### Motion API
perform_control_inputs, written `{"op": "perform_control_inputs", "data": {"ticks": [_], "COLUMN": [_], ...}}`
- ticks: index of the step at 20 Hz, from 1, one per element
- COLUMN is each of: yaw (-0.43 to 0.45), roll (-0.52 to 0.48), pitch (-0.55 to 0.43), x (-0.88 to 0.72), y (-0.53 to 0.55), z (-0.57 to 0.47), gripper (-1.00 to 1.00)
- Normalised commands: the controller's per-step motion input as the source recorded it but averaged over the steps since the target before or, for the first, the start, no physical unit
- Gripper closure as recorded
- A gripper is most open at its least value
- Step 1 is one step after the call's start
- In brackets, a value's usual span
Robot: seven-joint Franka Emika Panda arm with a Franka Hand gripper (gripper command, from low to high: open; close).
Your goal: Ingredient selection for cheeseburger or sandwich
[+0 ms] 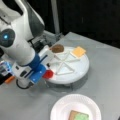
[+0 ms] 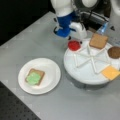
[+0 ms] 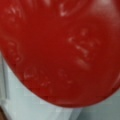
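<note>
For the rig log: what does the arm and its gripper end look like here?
The arm has rounded white shells with dark grey joint sections and a glowing blue light on one joint. Its wrist end is bright blue, and the gripper has white housing. A dark cable loops beneath the wrist.

On the white paper plate (image 2: pixel 53 75), a brown toast square (image 2: pixel 35 76) is seen lying flat, topped by green lettuce (image 2: pixel 33 78); the red tomato disc (image 2: pixel 74 45) is seen apart, on the divided tray's (image 2: pixel 82 75) rim.

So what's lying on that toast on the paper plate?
A green lettuce piece lies on the toast on the paper plate. Anything beneath the toast is covered.
</note>
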Motion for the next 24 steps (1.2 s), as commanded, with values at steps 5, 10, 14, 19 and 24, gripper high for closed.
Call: {"op": "perform_control_inputs", "data": {"ticks": [5, 10, 14, 19, 24], "yaw": [-0.068, -0.083, -0.076, -0.003, 0.071], "roll": [0.144, 0.112, 0.135, 0.315, 0.452], "pitch": [-0.159, -0.153, -0.154, -0.194, -0.120], "x": [-0.03, 0.00, 0.04, 0.02, -0.02], "y": [-0.04, -0.03, -0.02, -0.08, -0.19], "z": [-0.12, -0.10, -0.11, -0.08, 0.00], "gripper": [-1.00, -1.00, -1.00, -1.00, -1.00]}}
